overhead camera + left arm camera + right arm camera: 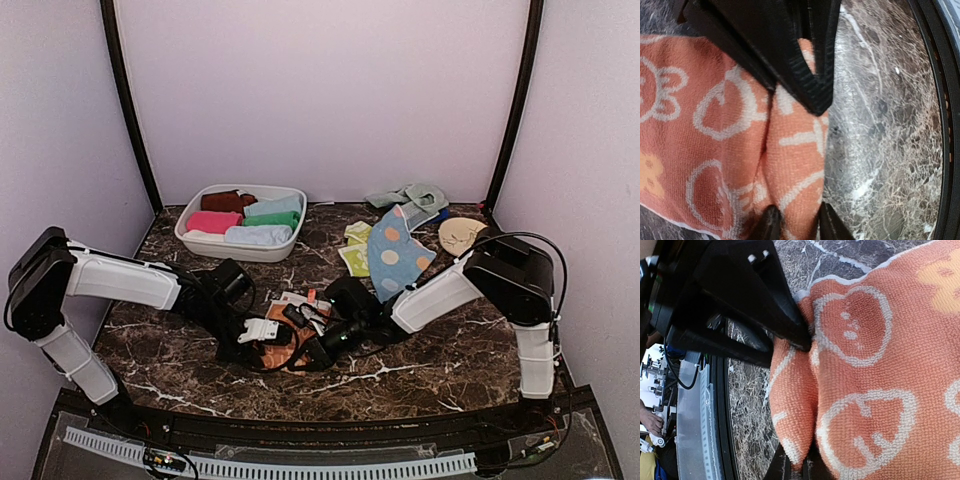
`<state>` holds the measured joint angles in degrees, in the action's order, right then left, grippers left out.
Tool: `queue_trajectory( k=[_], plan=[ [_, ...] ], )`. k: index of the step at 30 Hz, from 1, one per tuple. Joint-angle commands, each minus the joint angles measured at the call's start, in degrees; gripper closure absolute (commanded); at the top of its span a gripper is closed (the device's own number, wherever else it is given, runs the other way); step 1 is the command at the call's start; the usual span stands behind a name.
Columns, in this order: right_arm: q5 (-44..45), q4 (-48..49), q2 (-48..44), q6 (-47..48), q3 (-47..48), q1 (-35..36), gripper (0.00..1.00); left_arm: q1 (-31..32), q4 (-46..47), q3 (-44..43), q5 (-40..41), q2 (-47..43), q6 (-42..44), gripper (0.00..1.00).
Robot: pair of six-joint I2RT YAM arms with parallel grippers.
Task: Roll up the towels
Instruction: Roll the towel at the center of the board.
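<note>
- In the overhead view the light is soft and even, falling from above; the pale walls take a faint lilac cast and nothing throws a hard shadow.
- The dark marbled bench (400,375) carries only a dull sheen, with soft shade under my arms.
- In my left wrist view the peach towel (715,125) is brightly lit but slightly soft. The black tool finger (790,60) at the top is almost featureless, and the right edge of the frame bows with lens distortion.
- In my right wrist view the towel's loops are crisp at centre. The black casing (730,295) at upper left is underexposed, and the lower left is washed out and blurred.
</note>
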<state>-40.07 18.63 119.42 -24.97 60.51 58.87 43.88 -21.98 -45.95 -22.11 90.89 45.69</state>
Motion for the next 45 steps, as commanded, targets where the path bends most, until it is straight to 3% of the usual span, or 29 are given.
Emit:
queue_trajectory(
  k=[1,3,7,10,11,12,13,16,19,20,23,25,30,35,45],
  plan=[
    [-0.71,-2.62,-0.14,0.0,-1.01,-0.07,1.0,-0.37,1.84,0.52,5.72,2.15,0.85,0.85],
    [0.04,-2.59,-0.58,0.22,-1.27,-0.12,0.97,-0.37,1.71,0.45,5.85,2.13,0.89,0.99],
    [6.76,-0.63,-5.3,2.12,-4.83,-0.08,0.79,-0.44,-3.48,-0.89,2.21,1.09,0.69,1.0],
    [16.32,1.58,-11.93,5.54,-10.43,-0.08,0.43,-0.87,-10.09,-2.88,-2.1,1.31,0.9,1.0],
    [20.15,2.11,-14.44,7.13,-12.43,0.0,0.13,-1.04,-12.21,-3.44,-3.37,1.35,1.06,1.0],
    [24.29,3.19,-17.36,8.85,-14.65,0.2,0.02,-1.33,-14.0,-3.8,-4.68,1.3,1.16,1.0],
    [27.74,4.69,-20.27,10.88,-17.11,0.64,0.0,-1.67,-15.5,-4.39,-5.98,1.35,1.3,1.0],
    [45.22,7.01,-29.21,15.46,-22.77,3.42,0.0,-3.09,-20.53,-6.37,-10.94,2.23,1.98,1.0],
    [67.4,3.0,-34.69,11.05,-23.21,4.05,0.0,-4.29,-24.56,-8.33,-14.08,4.13,2.41,1.0],
    [69.93,4.21,-36.68,10.59,-24.72,4.0,0.0,-4.62,-25.41,-8.89,-15.0,5.06,2.46,1.0],
    [63.85,12.97,-41.09,15.16,-30.66,3.76,0.0,-5.39,-27.81,-10.64,-16.59,9.09,2.75,1.0],
    [58.64,13.93,-40.73,24.96,-31.23,6.57,0.01,-5.83,-29.55,-12.05,-17.59,12.13,2.92,1.0],
    [66.55,7.44,-33.15,44.44,-25.68,19.3,0.13,-6.47,-33.29,-15.79,-18.93,18.29,3.62,1.0],
    [74.65,8.45,-20.62,62.52,-18.75,29.97,0.23,-7.13,-36.84,-19.69,-19.66,21.59,4.84,1.0],
    [75.09,23.15,-3.64,82.5,-10.48,30.77,0.39,-7.58,-39.82,-21.87,-19.11,24.27,5.94,1.0]
  ],
)
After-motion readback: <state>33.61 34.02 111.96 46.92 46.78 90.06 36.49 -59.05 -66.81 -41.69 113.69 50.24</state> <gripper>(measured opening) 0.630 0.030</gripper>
